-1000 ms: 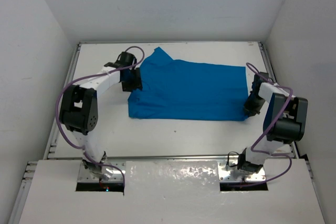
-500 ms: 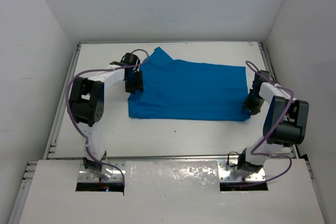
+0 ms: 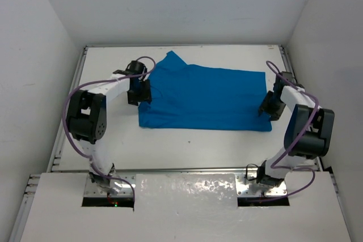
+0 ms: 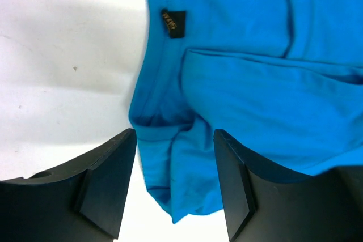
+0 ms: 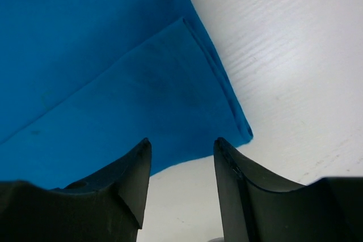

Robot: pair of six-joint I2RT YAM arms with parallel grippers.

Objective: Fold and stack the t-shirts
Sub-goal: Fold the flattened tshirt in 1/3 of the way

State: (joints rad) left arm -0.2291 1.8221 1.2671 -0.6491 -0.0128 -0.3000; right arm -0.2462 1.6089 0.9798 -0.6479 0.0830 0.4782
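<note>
A plain bright blue t-shirt (image 3: 204, 97) lies folded flat across the middle of the white table. My left gripper (image 3: 139, 96) is open at the shirt's left edge. In the left wrist view the gripper (image 4: 174, 188) has a bunched fold of blue cloth (image 4: 181, 179) between its open fingers, and a small dark label (image 4: 172, 22) shows near the collar. My right gripper (image 3: 266, 110) is open at the shirt's right edge. In the right wrist view the gripper (image 5: 181, 162) hangs just over the shirt's corner (image 5: 227, 111), with the cloth's edge between the fingertips.
White walls enclose the table (image 3: 170, 140) on the left, back and right. A raised rim (image 3: 181, 46) runs along the far edge. The arm bases (image 3: 108, 182) sit at the near edge.
My left gripper has shifted slightly left and toward me along the shirt's left edge. My right gripper has moved a little away from the near right corner, up the right edge.
</note>
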